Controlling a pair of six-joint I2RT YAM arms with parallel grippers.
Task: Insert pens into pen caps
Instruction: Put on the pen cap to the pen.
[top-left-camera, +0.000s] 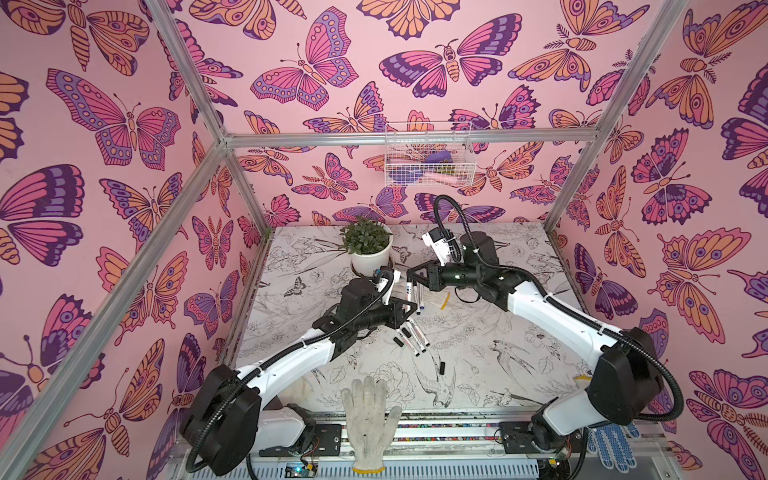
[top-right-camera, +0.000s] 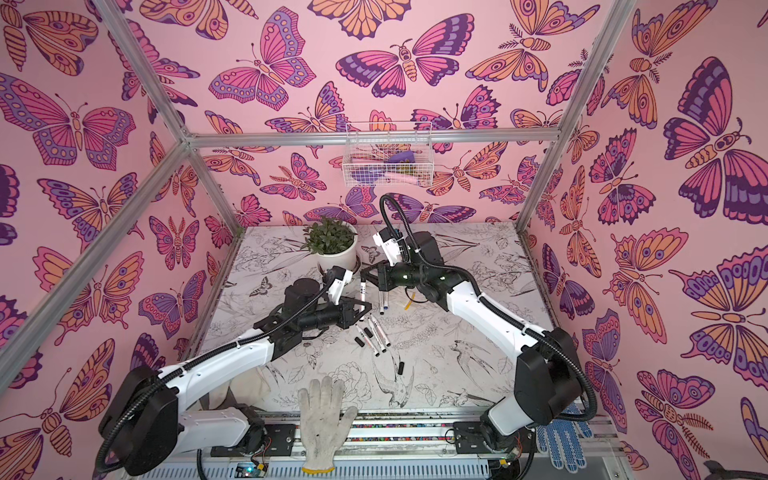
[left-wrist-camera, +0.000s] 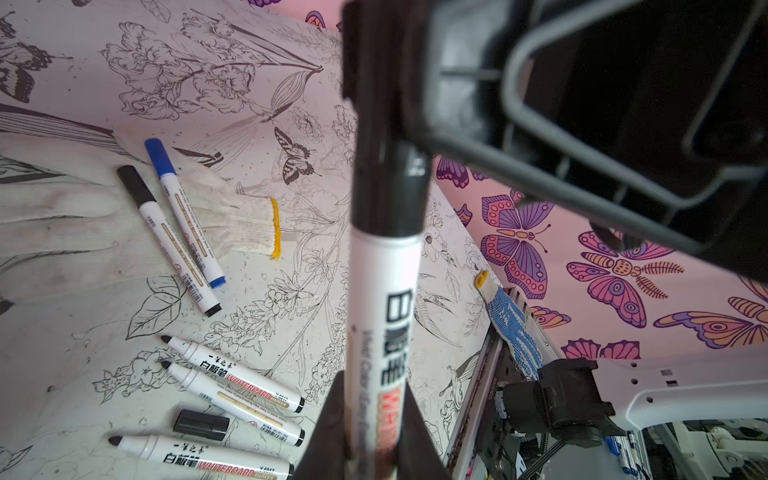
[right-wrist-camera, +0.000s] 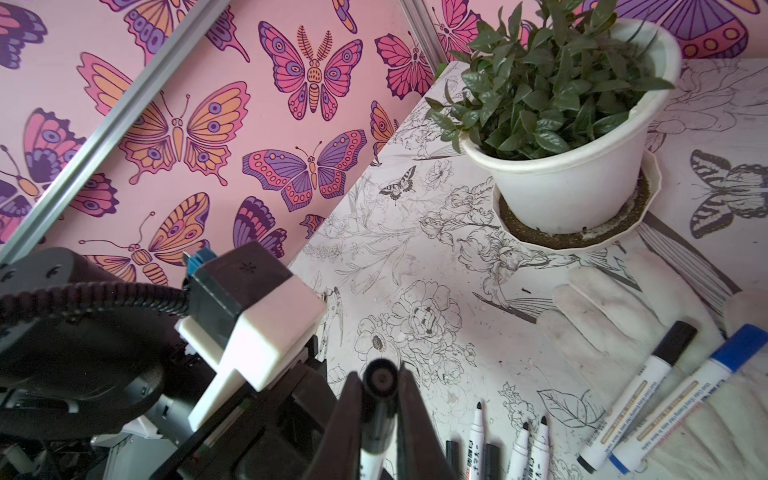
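Observation:
Above the table's middle, a white pen (left-wrist-camera: 384, 291) runs between my two grippers, and in both top views it hangs over the table (top-left-camera: 409, 292) (top-right-camera: 363, 292). My left gripper (left-wrist-camera: 374, 436) (top-left-camera: 413, 307) is shut on its barrel. My right gripper (right-wrist-camera: 379, 378) (top-left-camera: 409, 277) is shut on the black pen cap (right-wrist-camera: 380, 399) (left-wrist-camera: 390, 187), which covers the pen's tip. Three uncapped pens (left-wrist-camera: 232, 374) (top-left-camera: 415, 338) and a loose black cap (left-wrist-camera: 201, 424) lie below. Another cap (top-left-camera: 442, 368) lies nearer the front. A black-capped pen (left-wrist-camera: 166, 237) and a blue-capped pen (left-wrist-camera: 183, 212) rest on a glove.
A potted plant (top-left-camera: 368, 245) in a white pot stands at the back, close behind the grippers. A white glove (top-left-camera: 370, 419) drapes over the front rail and a blue-dotted glove (top-left-camera: 611, 449) lies at the front right. A wire basket (top-left-camera: 428, 158) hangs on the back wall. A small yellow strip (top-left-camera: 445, 300) lies right of the pens.

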